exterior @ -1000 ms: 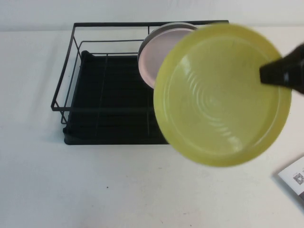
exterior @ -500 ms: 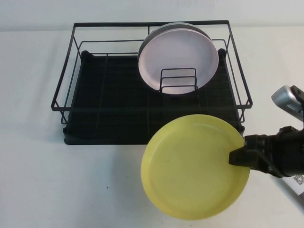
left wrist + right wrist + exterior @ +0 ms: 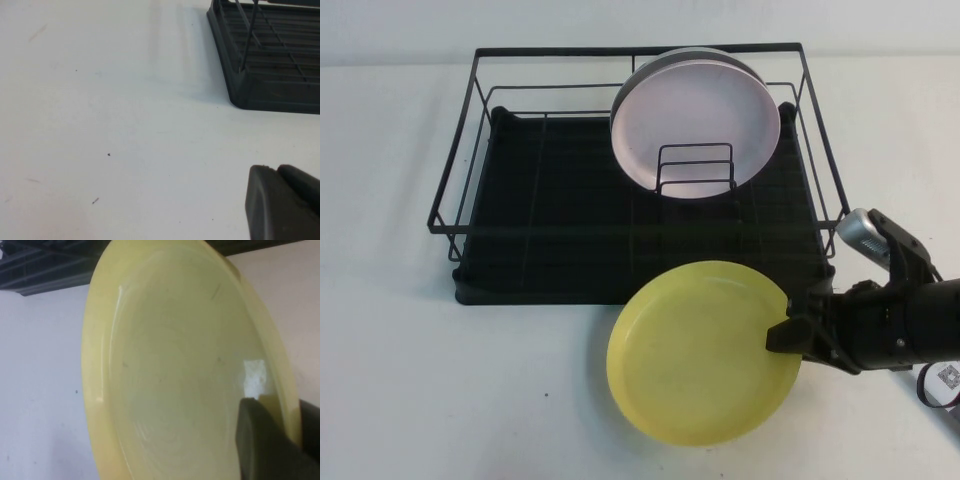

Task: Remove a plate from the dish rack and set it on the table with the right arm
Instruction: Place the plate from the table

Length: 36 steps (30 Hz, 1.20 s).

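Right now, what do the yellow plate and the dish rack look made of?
Yellow plate, clamped at its rim by the right claw: likely plastic, with a smooth, slightly glossy sheen. Dish rack: thin black wire, probably coated metal, over a matte black, plastic-looking tray. Left claw: empty.

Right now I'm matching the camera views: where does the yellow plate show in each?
High view: yellow plate lower centre, before the dish rack, right gripper on its rim.
Left wrist view: not in it; left gripper, rack corner.
Right wrist view: plate fills it.
Shared landmark: the dish rack.
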Motion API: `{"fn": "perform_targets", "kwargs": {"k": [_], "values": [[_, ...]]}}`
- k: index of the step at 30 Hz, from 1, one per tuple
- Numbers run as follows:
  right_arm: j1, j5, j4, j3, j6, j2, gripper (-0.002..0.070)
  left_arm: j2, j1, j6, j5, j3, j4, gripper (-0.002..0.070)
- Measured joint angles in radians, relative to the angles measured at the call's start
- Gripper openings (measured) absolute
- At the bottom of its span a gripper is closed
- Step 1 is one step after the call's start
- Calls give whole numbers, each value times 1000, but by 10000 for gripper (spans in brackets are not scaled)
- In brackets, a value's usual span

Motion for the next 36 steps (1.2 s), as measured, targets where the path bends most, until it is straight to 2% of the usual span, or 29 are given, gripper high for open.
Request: {"fn": "perform_targets", "kwargs": {"k": [16, 19, 23, 26, 32, 36], "values": [[0, -58, 45, -2, -68, 71, 70, 0, 0, 0, 0, 0, 0, -4], [0, -68, 45, -2, -69, 71, 121, 0, 0, 0, 0, 0, 0, -4], [0, -90, 45, -2, -71, 71, 269, 0, 0, 0, 0, 0, 0, -4], [0, -108, 45, -2, -73, 71, 348, 0, 0, 0, 0, 0, 0, -4], [-2, -131, 38, -11, -73, 71, 383, 0, 0, 0, 0, 0, 0, -4], [-4, -131, -2, -37, -73, 35, 358, 0, 0, 0, 0, 0, 0, -4]]}}
